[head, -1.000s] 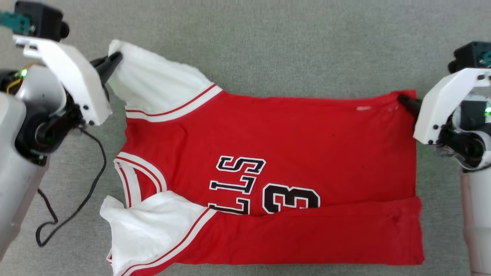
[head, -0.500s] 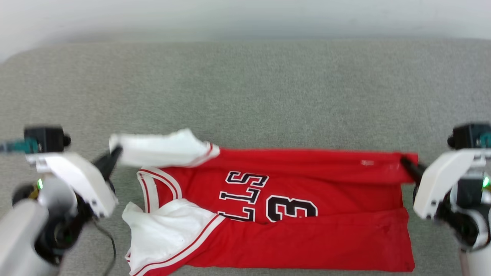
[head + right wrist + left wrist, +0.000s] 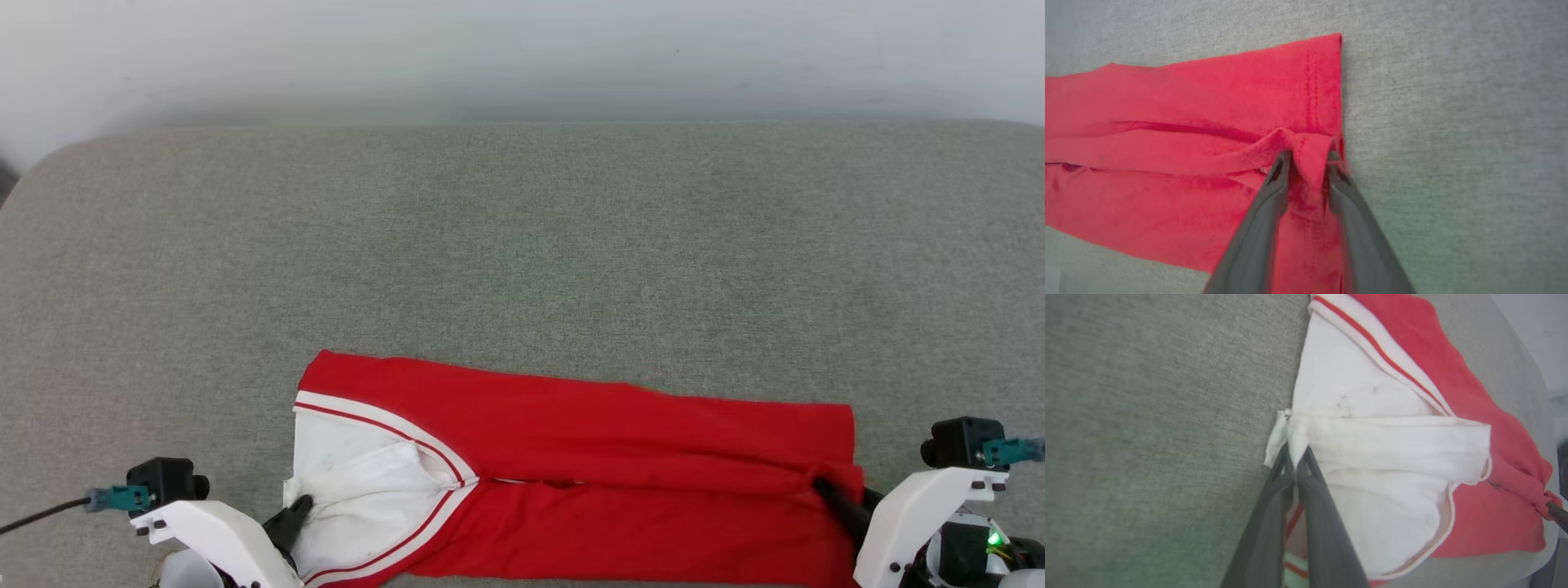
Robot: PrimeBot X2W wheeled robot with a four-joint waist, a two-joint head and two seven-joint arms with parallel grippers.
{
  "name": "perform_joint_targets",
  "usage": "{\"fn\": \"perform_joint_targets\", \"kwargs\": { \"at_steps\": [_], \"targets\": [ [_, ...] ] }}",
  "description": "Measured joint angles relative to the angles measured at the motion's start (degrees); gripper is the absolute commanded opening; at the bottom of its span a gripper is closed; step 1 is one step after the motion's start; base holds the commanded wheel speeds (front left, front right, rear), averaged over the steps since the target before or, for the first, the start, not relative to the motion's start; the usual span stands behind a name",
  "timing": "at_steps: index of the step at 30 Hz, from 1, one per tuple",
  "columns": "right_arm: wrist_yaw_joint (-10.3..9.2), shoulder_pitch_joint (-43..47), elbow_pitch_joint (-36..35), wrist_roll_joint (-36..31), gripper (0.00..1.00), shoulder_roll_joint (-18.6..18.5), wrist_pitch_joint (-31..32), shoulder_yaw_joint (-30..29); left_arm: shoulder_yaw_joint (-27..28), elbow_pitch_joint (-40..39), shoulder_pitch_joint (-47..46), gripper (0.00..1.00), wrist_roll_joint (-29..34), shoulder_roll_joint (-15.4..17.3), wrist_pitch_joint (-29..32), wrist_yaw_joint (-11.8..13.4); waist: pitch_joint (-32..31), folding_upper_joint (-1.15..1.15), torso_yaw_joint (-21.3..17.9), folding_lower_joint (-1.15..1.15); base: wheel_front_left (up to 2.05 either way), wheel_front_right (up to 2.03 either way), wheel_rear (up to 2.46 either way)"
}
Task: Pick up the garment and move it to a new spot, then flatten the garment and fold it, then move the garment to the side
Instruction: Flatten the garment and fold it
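Both arms are down low, and each one has cloth nipped in its fingers. From where I stand the left gripper (image 3: 299, 505) is pressed together on the outer edge of a white sleeve (image 3: 1372, 441), and the right gripper (image 3: 820, 486) is clamped on a bunched corner of the red hem (image 3: 1323, 81).

Beyond both sets of fingertips stretches a wide grey cushion (image 3: 522, 245). Strung between the two grippers lies the shirt (image 3: 612, 441), a long narrow band with plain red cloth facing up and no lettering on show. Its far long edge sits well ahead of the fingers. The pinched edge lies right at them, laid over the near half.

By the look of it, the shirt has been set out and flattened, and a lengthwise fold is just being laid. Neither gripper has let go. The cloth puckers at the right fingers, and the sleeve stands up in a loose pocket by the left ones. I would guess what remains is releasing, folding end to end, then sliding it aside.
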Motion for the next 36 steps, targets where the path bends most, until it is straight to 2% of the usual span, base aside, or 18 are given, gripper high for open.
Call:
{"fn": "perform_joint_targets", "kwargs": {
  "at_steps": [4,10,14,17,22,25,30,36],
  "targets": [
    [0.00,1.3,-0.2,0.5,1.00,-0.1,-2.3,0.7,-0.6,1.7,-0.3,1.00,2.5,-1.2,-3.3,-0.5,-0.7,0.00,-0.3,0.00,0.00,0.00,0.00],
    [0.00,2.0,-4.7,1.5,1.00,-1.2,-3.7,0.9,0.0,1.3,-2.0,1.00,8.3,-2.8,-13.2,0.5,-2.2,0.00,-1.2,0.00,0.00,0.00,0.00],
    [0.00,1.9,-7.1,2.0,1.00,-1.8,-1.2,-1.2,0.3,-0.8,-2.5,1.00,12.3,-3.5,-19.3,1.2,-3.8,0.00,-1.7,0.00,0.00,0.00,0.00],
    [-0.01,1.4,-7.5,2.4,1.00,-2.3,3.0,-4.4,0.6,-2.9,-2.8,1.00,15.8,-4.4,-22.6,2.4,-4.9,0.00,-1.7,0.00,0.00,0.00,0.00],
    [-0.01,0.1,-6.1,1.8,1.00,-2.3,11.5,-8.6,1.8,-6.5,-3.4,1.00,23.5,-6.2,-24.2,4.2,-5.7,0.00,0.0,0.01,0.00,0.00,0.00],
    [-0.01,-0.4,-5.3,0.9,1.00,-1.7,14.4,-9.5,3.4,-9.3,-3.5,1.00,29.1,-7.4,-24.3,5.1,-5.5,0.00,1.5,0.00,0.00,0.00,0.00],
    [-0.01,-1.6,-3.4,0.2,1.00,0.2,16.6,-9.2,5.5,-12.9,-2.3,1.00,36.9,-9.4,-24.4,5.6,-3.9,0.00,3.8,0.01,0.00,0.00,0.00],
    [-0.01,-3.4,1.8,0.1,1.00,1.5,17.7,-8.8,6.9,-14.0,-1.7,1.00,40.9,-11.2,-24.5,4.2,-1.4,0.00,5.8,0.01,0.00,0.00,0.00]
  ]
}}
